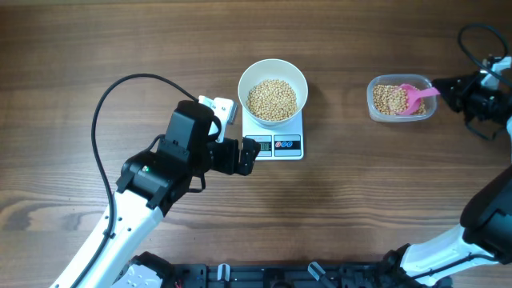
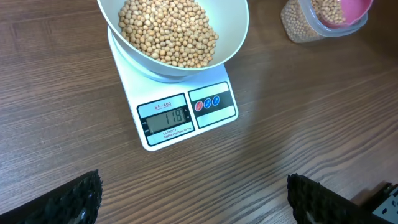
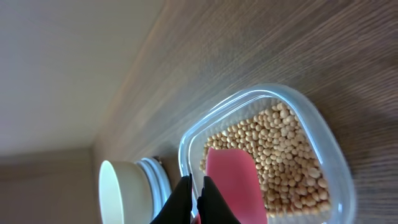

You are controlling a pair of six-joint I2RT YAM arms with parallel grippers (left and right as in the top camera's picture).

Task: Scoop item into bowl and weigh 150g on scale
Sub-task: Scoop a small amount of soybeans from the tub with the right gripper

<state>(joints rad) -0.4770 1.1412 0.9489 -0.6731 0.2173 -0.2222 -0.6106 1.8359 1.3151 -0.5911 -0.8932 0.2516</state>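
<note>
The white bowl (image 1: 245,83) stands on the scale (image 1: 276,146), holding a mound of tan beans (image 1: 272,99). In the left wrist view the scale's display (image 2: 165,118) reads 118 below the bowl (image 2: 239,34). My left gripper (image 1: 250,154) (image 2: 194,180) is open just in front of the scale's left corner, nothing between its fingers. At the far right my right gripper (image 1: 445,86) (image 3: 196,180) is shut on the handle of a pink scoop (image 1: 414,94) (image 3: 233,180). The scoop's blade rests in a clear tub (image 1: 373,108) (image 3: 323,137) of more beans (image 3: 286,149).
A black cable (image 1: 104,104) loops out left of the left arm. The right arm's white link (image 1: 480,216) crosses the lower right corner. A black rail (image 1: 264,276) runs along the near edge. In the right wrist view the table's edge (image 3: 134,74) lies far beyond the tub.
</note>
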